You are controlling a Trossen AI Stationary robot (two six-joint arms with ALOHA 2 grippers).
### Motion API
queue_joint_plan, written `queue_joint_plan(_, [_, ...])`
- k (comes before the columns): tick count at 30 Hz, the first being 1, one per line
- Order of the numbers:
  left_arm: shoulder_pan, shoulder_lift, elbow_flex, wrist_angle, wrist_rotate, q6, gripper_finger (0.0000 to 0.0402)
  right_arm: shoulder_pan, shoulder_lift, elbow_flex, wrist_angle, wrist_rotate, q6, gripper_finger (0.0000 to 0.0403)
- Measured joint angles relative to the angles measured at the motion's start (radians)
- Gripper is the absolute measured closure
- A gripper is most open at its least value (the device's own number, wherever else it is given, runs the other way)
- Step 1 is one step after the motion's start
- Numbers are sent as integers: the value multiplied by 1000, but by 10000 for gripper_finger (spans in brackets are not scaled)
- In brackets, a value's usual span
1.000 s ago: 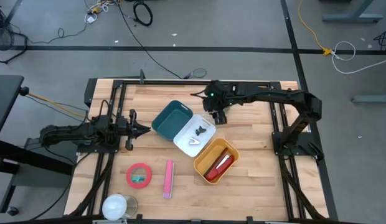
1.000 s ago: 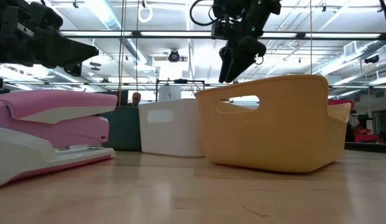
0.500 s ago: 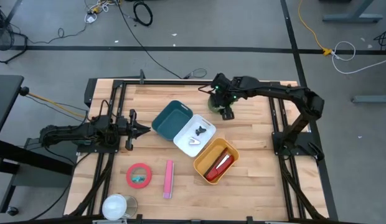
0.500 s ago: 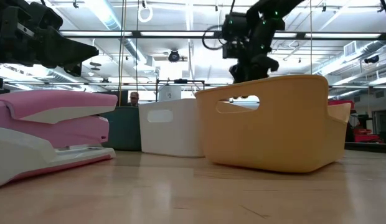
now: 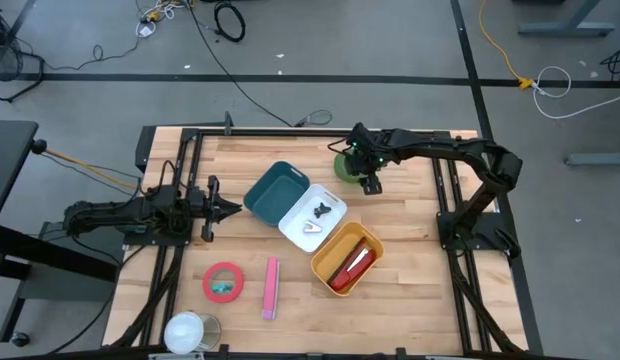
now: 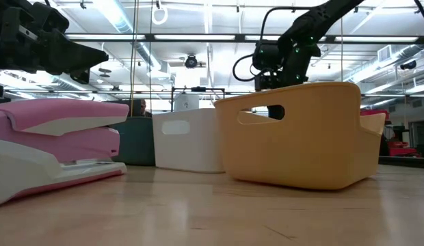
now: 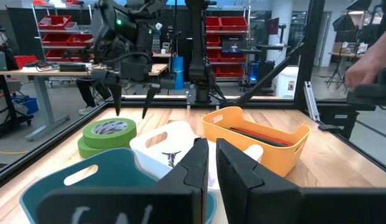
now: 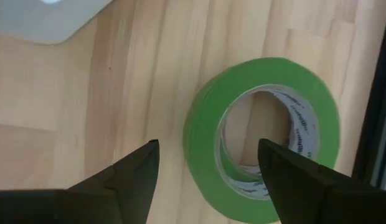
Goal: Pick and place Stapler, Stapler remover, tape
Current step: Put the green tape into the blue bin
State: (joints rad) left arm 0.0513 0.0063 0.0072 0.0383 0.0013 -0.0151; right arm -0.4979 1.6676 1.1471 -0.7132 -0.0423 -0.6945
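two green tape rolls lie stacked flat on the wooden table (image 5: 410,215), bright green outside, white printed cores, bare wood showing through their holes. they sit near the far edge of the table, just beyond the white bin (image 5: 312,218) and beside the teal bin (image 5: 275,190). my right gripper (image 5: 368,176) hangs over them with fingers (image 8: 136,168) spread wide, holding nothing; in my right wrist view the rolls lie ahead of the tips, only their left part between the two fingers, not touched. my left gripper (image 5: 222,208) waits at the left side of the table, fingers nearly shut and empty, pointing at the teal bin. the yellow bin (image 5: 346,259) holds a red stapler (image 5: 350,266).
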Motion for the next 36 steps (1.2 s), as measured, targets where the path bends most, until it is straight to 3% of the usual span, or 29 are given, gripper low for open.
queue_joint_plan(19, [0, 0, 0, 0, 0, 0, 365, -12, 3, -27, 63, -1, 0, 130])
queue_joint_plan(36, [0, 0, 0, 0, 0, 0, 365, -12, 118, -27, 70, 0, 5, 130])
